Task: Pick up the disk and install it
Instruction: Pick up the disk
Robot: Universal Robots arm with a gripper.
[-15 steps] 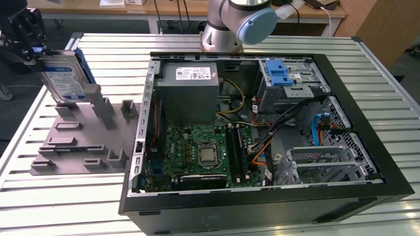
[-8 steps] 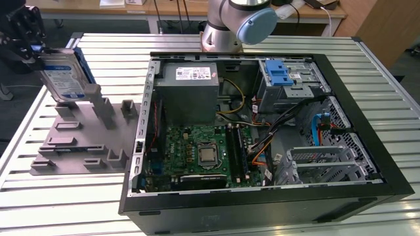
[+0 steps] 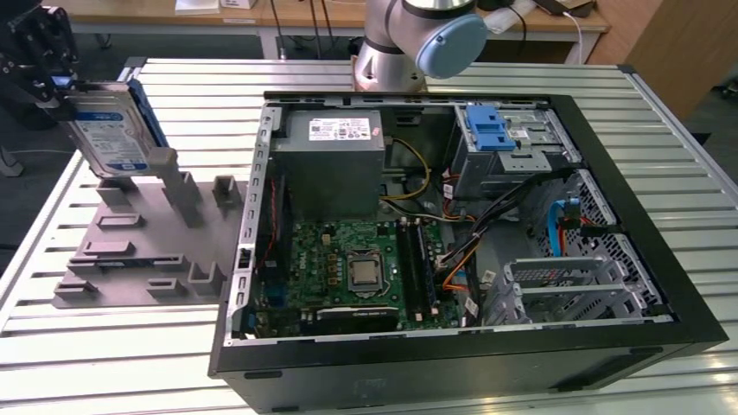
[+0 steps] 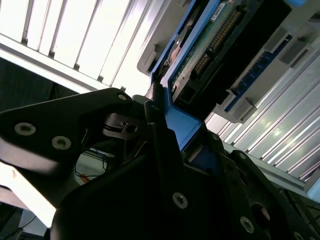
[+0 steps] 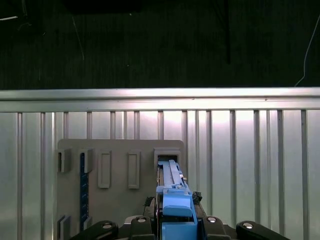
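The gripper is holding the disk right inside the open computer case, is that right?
Not quite. The gripper does hold the disk, but at the grey rack to the exterior view's left of the open computer case, not inside it, as the exterior view shows.

Open computer case [image 3: 461, 367] beside grey rack [image 3: 130, 238] on slatted table [image 3: 104, 363]

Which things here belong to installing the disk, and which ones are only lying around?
For the job:
the disk, clamped in the pincer
the open computer case
its drive cage, with no carrier in it

Only around:
the grey rack plate
the power supply
the motherboard
the slatted table
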